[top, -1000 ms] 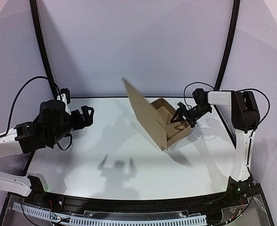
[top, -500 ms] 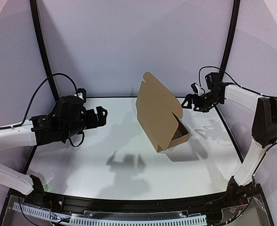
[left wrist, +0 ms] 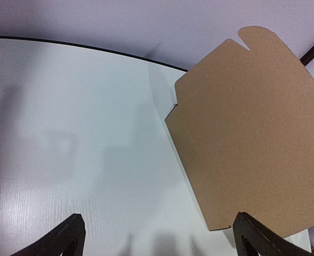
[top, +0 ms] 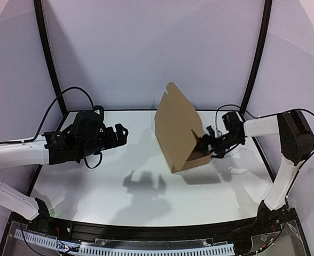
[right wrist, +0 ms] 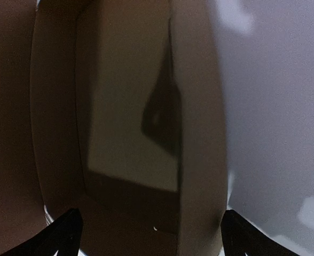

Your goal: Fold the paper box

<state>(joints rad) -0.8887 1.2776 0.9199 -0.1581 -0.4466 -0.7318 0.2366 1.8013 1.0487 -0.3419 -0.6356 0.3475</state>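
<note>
Paper box (top: 178, 128), lid raised (interior shadowed), right pincer (top: 210, 143) spread alongside

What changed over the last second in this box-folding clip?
The right tool lifted away toward the back right, then came back down to the open side of the paper box. Its lid swung from leaning left to nearly upright. The left tool crept rightward toward it, still open and empty.

1. Right gripper (top: 210, 141) is down from that back corner. I'm back in at the open side of the box (top: 199, 158).
2. Left gripper (top: 120, 133) has slid further right, closing on the box.
3. The lid (top: 175, 120) has swung up and stands steeper than a second ago.
</note>
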